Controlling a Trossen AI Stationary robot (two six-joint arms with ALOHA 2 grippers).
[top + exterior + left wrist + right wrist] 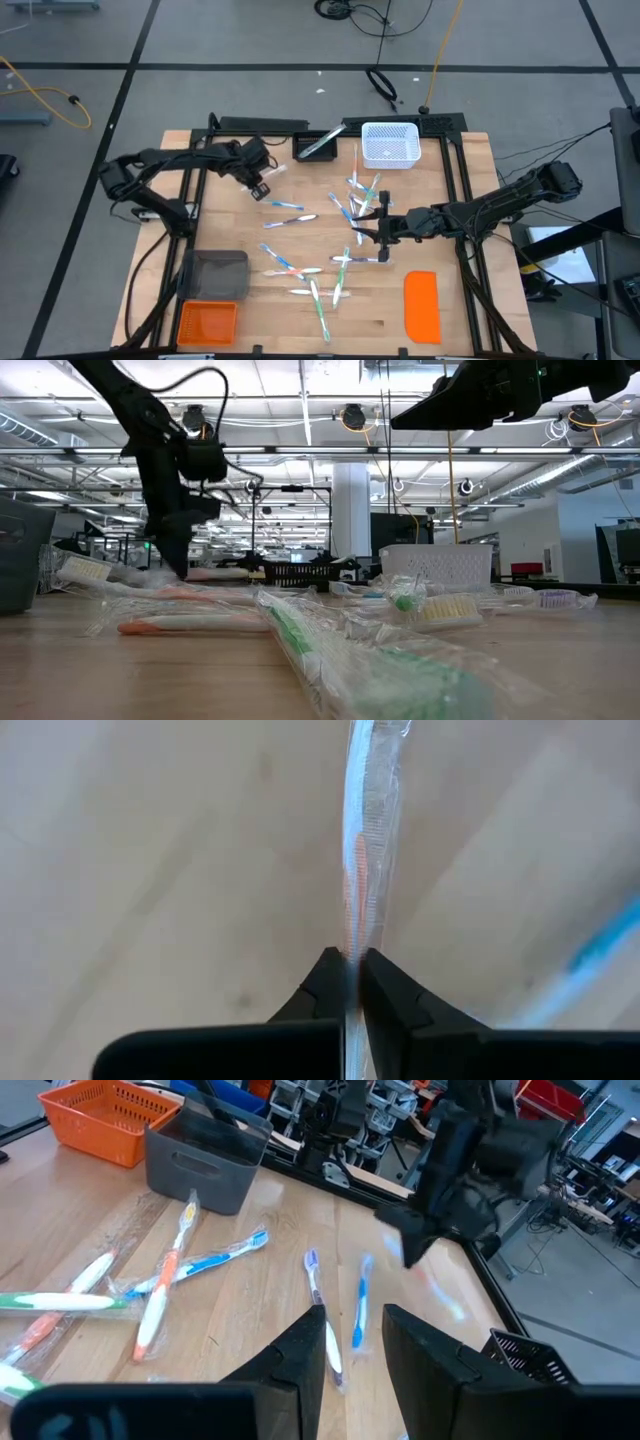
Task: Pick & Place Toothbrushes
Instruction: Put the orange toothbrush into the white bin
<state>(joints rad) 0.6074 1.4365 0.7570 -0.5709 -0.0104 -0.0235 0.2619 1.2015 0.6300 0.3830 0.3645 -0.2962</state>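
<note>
My left tool (352, 982) is pinched tight on a wrapped toothbrush (368, 850) near the bench's (460, 210) far left. I should lift straight, keeping the wrapper from slipping. My right tool (350, 1342) hovers part-open, empty.

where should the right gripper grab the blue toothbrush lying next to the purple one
Grip the blue toothbrush at mid-handle, coming straight down with the fingers either side of its thin width. It lies flat on the table, at a slight angle to the purple toothbrush with a gap between them, so the right gripper probably fits.
</note>
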